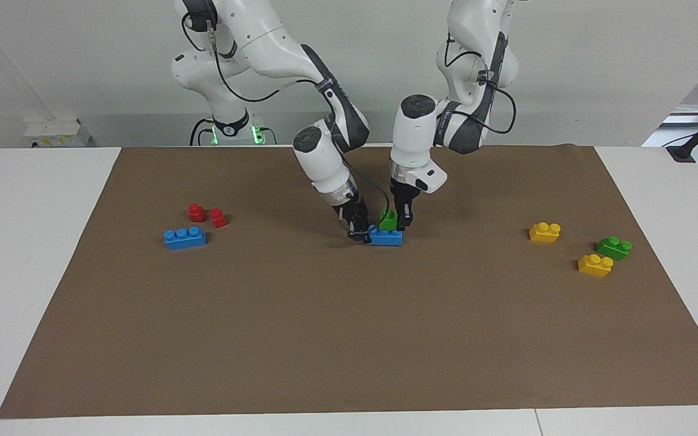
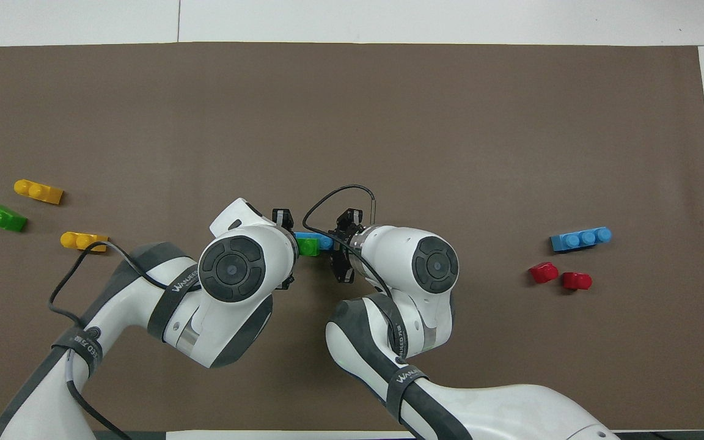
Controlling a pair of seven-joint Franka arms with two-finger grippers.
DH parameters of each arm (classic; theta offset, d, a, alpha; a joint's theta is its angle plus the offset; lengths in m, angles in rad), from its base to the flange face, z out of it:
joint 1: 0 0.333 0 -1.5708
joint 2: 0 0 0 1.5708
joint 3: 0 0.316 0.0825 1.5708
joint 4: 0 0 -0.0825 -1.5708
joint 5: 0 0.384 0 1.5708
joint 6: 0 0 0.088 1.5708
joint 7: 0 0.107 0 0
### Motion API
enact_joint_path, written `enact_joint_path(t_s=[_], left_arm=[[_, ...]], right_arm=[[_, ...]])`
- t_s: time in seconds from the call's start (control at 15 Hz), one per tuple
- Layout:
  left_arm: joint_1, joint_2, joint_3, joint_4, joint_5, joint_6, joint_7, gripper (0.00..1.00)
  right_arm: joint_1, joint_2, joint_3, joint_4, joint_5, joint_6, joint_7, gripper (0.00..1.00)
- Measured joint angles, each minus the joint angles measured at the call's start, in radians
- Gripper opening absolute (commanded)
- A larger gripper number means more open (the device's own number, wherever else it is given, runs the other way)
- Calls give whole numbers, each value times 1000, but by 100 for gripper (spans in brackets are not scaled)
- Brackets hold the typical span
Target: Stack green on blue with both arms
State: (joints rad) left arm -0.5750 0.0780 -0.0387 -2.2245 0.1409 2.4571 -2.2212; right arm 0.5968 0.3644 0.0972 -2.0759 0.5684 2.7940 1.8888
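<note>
the left gripper (image 1: pixel 402 221) is clamped on the green two-stud brick (image 1: pixel 389 220), setting it onto the blue three-stud brick (image 1: pixel 385 236) mid-mat, while the right gripper (image 1: pixel 358 233) pinches that blue brick's end, probably so it can't slide under the push.

Opposed high cameras share one brown mat (image 1: pixel 349 339).

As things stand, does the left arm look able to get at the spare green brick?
Probably not yet: the left gripper is shut on a green brick over the blue brick; otherwise the spare green brick lies unobstructed.
</note>
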Motion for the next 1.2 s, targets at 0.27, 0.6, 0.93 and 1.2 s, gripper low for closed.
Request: enact_joint_path(t_s=[0.27, 0.6, 0.93, 1.2], left_arm=[[0, 2, 2, -2, 17, 8, -17, 0], [0, 3, 2, -7, 26, 28, -37, 0], [-1, 13, 0, -12, 58, 43, -68, 0], [-3, 35, 0, -14, 98, 61, -100, 0]], right_arm=[[0, 0, 0, 0, 0, 0, 0, 0], [0, 0, 0, 0, 0, 0, 0, 0], [0, 0, -1, 0, 0, 0, 0, 0], [0, 0, -1, 0, 0, 0, 0, 0]])
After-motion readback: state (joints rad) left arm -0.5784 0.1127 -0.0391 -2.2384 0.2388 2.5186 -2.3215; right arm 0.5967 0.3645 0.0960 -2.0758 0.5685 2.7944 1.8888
